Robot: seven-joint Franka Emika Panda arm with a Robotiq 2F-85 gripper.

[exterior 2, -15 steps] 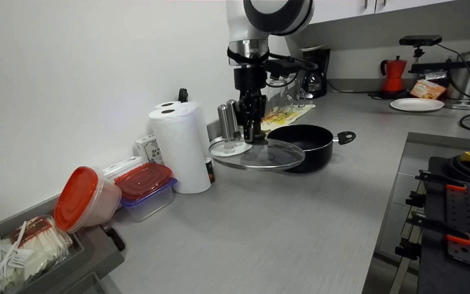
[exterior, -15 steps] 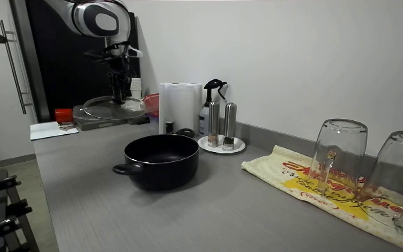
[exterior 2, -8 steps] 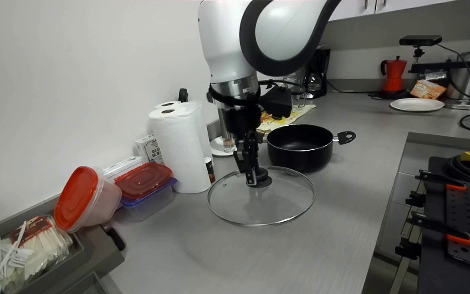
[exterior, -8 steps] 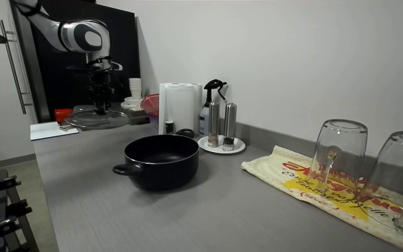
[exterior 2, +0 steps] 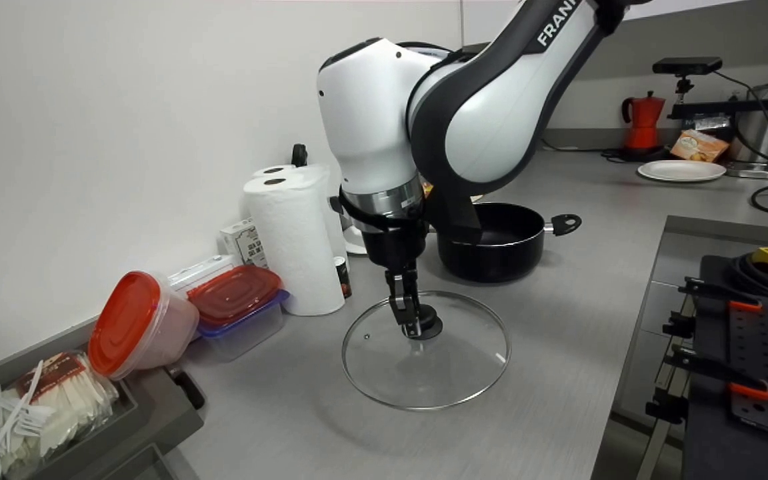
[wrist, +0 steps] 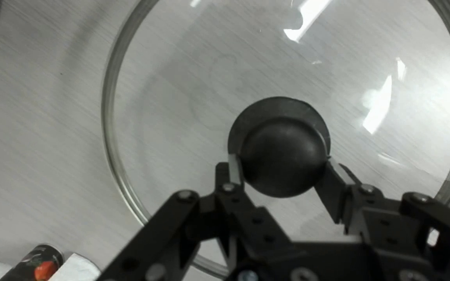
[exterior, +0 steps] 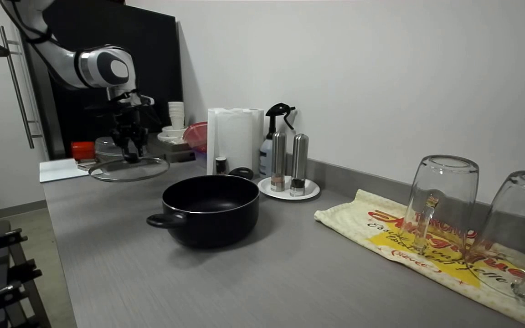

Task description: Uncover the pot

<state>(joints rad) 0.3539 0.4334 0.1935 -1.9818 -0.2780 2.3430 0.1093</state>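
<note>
While the black two-handled pot [exterior: 214, 230] just sits uncovered on the gray countertop [exterior: 162, 282] near two metal grinders [exterior: 300, 157] on a white plate [exterior: 311, 187], the gripper [wrist: 281, 166] is over by the paper towel rolls [exterior 2: 297, 247], jaws clamped on the black knob [wrist: 283, 136] of a glass lid [exterior 2: 457, 370].

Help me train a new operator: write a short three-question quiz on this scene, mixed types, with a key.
1. Multiple choice. What is the gripper holding?
A) the black knob of the glass lid
B) a glass mug
C) a spray bottle

2. True or false. The black pot stands open, with no lid on it.

3. Fill in the blank. In an exterior view, the two metal grinders stand on a round white ____.

Key: 1. A; 2. True; 3. plate
</note>
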